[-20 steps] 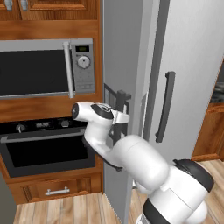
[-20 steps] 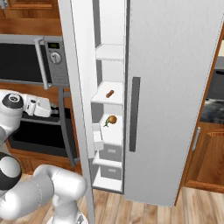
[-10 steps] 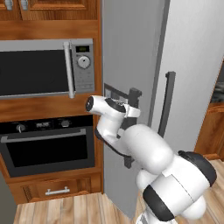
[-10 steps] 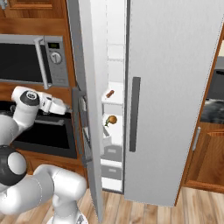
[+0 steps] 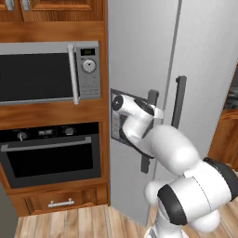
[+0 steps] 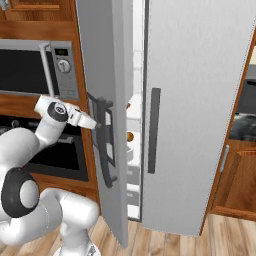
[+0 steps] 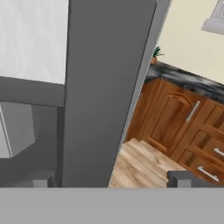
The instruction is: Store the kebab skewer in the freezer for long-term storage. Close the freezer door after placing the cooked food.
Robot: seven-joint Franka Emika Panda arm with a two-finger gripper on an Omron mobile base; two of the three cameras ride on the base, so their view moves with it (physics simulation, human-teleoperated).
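The freezer door stands only slightly ajar, its dark bar handle facing me. My gripper is at the door's dispenser panel, beside that handle. In the hand view the gripper is open, and the handle runs up between its two wide-apart fingertips. Through the narrow gap I see the freezer's white shelves. A small orange-brown piece on one shelf looks like the kebab skewer; the door hides most of it.
A microwave and a wall oven sit in wooden cabinetry just left of the refrigerator. The plain right door is shut. Wooden base cabinets stand to the right, over a wood floor.
The freezer door has swung far toward shut, and the gap onto the shelves is much narrower. My hand has followed it to the right, staying at the dispenser panel and handle.
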